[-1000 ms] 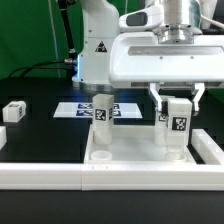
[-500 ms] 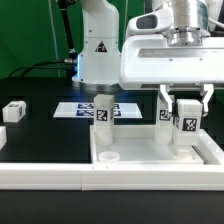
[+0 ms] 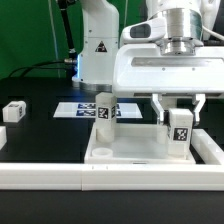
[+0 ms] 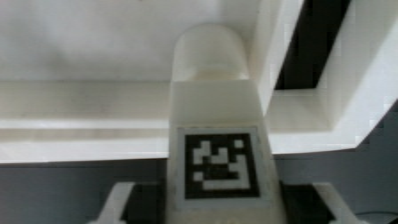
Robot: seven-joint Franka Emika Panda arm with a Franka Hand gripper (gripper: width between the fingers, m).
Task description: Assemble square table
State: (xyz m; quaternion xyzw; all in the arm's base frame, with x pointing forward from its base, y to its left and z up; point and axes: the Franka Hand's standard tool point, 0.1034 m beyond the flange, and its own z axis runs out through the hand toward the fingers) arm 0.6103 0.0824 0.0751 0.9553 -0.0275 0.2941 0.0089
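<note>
- The gripper [image 3: 179, 126] is closed on a leg [image 3: 180, 132], one finger on each side of its tagged face. In the wrist view the leg [image 4: 221, 130] runs straight out from between the fingers.
- Directly below the gripper, the leg's lower end meets the slab [image 3: 140, 160] at the corner on the exterior view's right. I cannot tell whether it is seated.
- Judged step: setting this leg into its corner hole and turning it home.
- To do it well, hold the leg plumb and centred on the hole before turning. Press down only lightly, since a tilted start is likely to jam or push the slab along.
- Regrip only with the leg standing by itself.
- To the exterior view's left of the gripper, a second leg [image 3: 103, 112] stands upright on the slab's far corner. Nearer than it is an open hole [image 3: 100, 153].
- Further out that way, a loose leg [image 3: 13, 110] lies on the table, and the marker board [image 3: 75, 108] lies beyond the slab.
</note>
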